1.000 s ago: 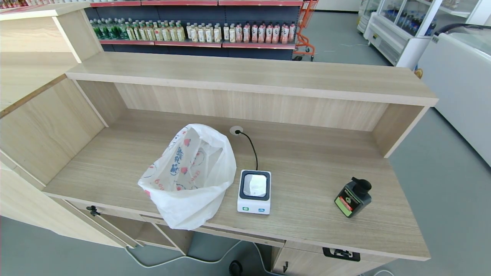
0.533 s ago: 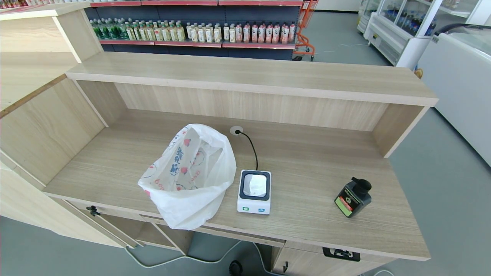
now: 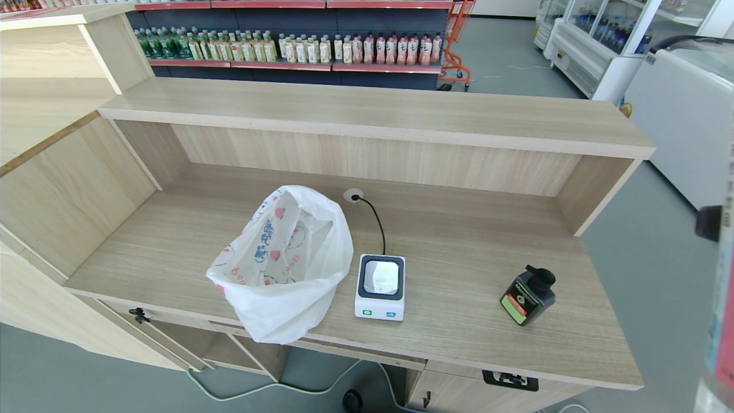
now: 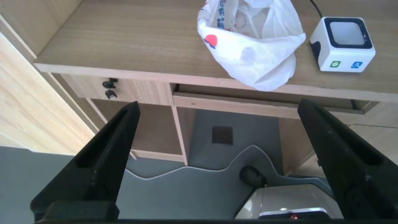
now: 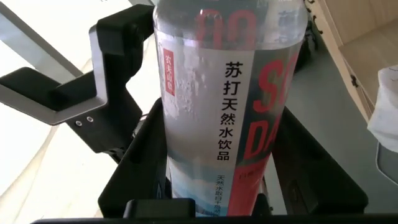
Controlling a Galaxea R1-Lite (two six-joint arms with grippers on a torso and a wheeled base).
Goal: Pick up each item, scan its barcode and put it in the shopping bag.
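Two pincers: right pincer (image 5: 219, 43) tight around clear bottle (image 5: 227, 130), left pincer (image 4: 221, 155) wide apart.

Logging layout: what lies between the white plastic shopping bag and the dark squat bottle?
Head view: a white box-shaped barcode scanner beside the bag, then bare wooden counter to the bottle.

**Occlusions and crops**

Clear bottle (image 5: 224, 112): both ends are running past the frame edges in the right wrist view. In the head view it is showing as a blurred strip, cut by the right edge.
Shopping bag (image 3: 287, 258): its folds are hiding the inside.
Dark bottle (image 3: 527, 295): the label print is reading too small.
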